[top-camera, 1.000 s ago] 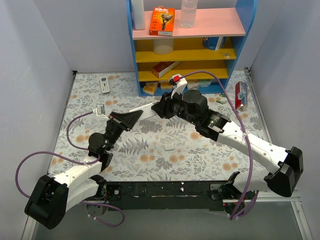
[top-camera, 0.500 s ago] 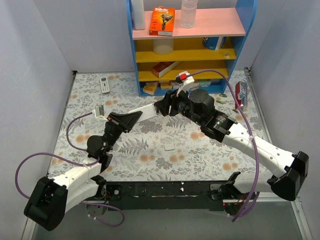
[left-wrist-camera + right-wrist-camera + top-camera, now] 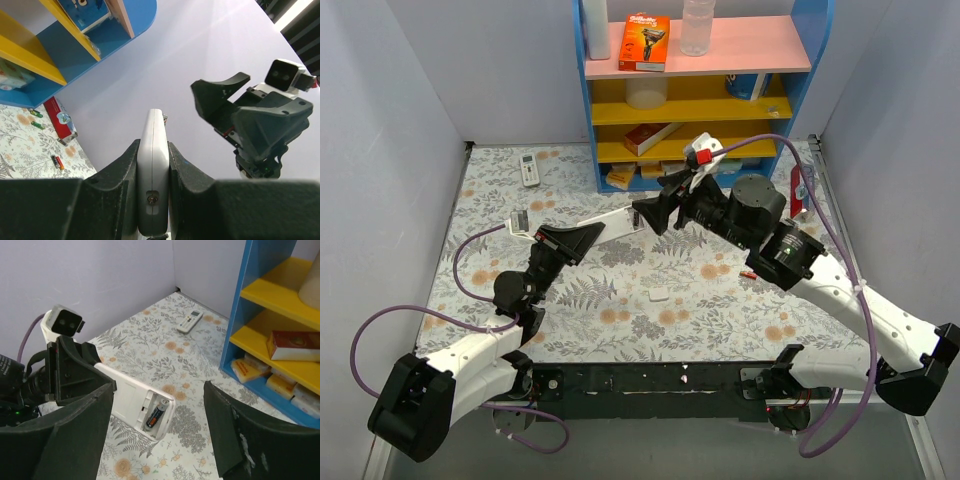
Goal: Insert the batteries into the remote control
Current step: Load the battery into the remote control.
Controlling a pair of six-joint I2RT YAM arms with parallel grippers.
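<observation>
Left gripper (image 3: 586,232) of mine is clamped on one end of the remote control (image 3: 618,218), holding the white bar up off the floral table (image 3: 620,330) so it reaches toward the blue shelf unit (image 3: 592,120). My right gripper (image 3: 656,210) hangs at the bar's far end, fingers spread, with nothing in them. On the table between my arms lies a small white cover piece (image 3: 659,294), and a loose battery (image 3: 747,273) in red sits just beside my right forearm. The smaller remote with buttons (image 3: 529,168) lies well apart at the far left.

From my left wrist, the remote control (image 3: 152,170) shows edge-on, pinched between both fingers (image 3: 182,175). My right hand's fingers (image 3: 220,90) sit beside its tip, apart from it. The loose battery (image 3: 58,161) lies on the table near a red pack (image 3: 60,112).

From my right wrist, my right gripper (image 3: 159,390) is wide open above the remote control (image 3: 131,399). Its compartment faces up, uncovered, with one of the batteries (image 3: 154,414) lying in it. My left gripper (image 3: 102,372) grips the bar's other end. The smaller remote with buttons (image 3: 190,320) rests by the shelf unit (image 3: 240,305).
</observation>
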